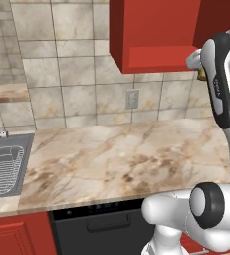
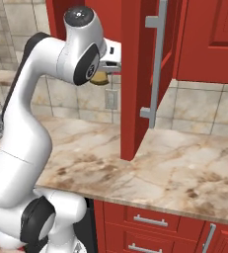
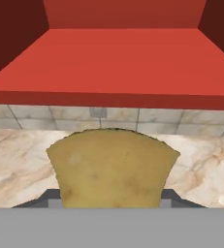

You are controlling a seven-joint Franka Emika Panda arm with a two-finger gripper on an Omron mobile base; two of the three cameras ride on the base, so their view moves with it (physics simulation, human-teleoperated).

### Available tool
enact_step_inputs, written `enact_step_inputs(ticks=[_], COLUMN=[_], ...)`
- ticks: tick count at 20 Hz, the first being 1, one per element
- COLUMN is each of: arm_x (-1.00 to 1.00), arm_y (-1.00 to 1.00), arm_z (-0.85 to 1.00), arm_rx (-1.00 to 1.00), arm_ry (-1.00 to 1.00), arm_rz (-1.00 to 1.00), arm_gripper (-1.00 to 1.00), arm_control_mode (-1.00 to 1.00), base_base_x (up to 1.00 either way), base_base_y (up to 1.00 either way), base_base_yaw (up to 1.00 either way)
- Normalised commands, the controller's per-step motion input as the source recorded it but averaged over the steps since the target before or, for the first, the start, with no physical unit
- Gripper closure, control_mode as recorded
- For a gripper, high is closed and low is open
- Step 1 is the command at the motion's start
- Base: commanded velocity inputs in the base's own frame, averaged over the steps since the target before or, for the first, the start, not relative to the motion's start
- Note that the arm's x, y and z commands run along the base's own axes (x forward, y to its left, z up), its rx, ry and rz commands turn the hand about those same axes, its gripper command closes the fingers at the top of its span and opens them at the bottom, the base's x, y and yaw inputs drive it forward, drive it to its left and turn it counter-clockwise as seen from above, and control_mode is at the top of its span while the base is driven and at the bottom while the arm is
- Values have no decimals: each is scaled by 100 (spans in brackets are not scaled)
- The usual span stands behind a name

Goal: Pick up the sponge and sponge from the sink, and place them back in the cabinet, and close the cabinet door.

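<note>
While its jaws are clamped on the tan-yellow curved-ended sponge (image 3: pixel 111 167), the white arm's two-finger gripper (image 2: pixel 101 75) hangs in the air just in front of the large red box-shaped wall cabinet (image 1: pixel 159 35), level with its lower edge. Beyond the sponge lies the cabinet's red interior floor (image 3: pixel 118 55). Beside the hand stands the tall red panelled cabinet door (image 2: pixel 150 69), open. Below spreads the beige marble counter (image 1: pixel 121 159); the grey metal sink (image 1: pixel 6 167) sits well off to the left.

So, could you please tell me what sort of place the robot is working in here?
A home-style kitchen, rendered: a marble-look counter under a red wall cabinet, a sink with a wire rack at the left, tiled wall behind.
</note>
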Motion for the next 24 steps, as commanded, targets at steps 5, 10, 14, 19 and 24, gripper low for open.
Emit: enact_step_inputs(ticks=[5,10,14,19,24], arm_x=[44,56,55,49,46], arm_y=[-5,-19,-19,-12,-9], arm_z=[5,0,0,0,0], arm_rx=[0,0,0,0,0], arm_ry=[0,0,0,0,0], arm_rz=[0,0,0,0,0], arm_gripper=[100,100,100,100,100], arm_control_mode=[-100,-100,-100,-100,-100], base_base_x=[0,0,0,0,0], base_base_y=[0,0,0,0,0], base_base_yaw=[0,0,0,0,0])
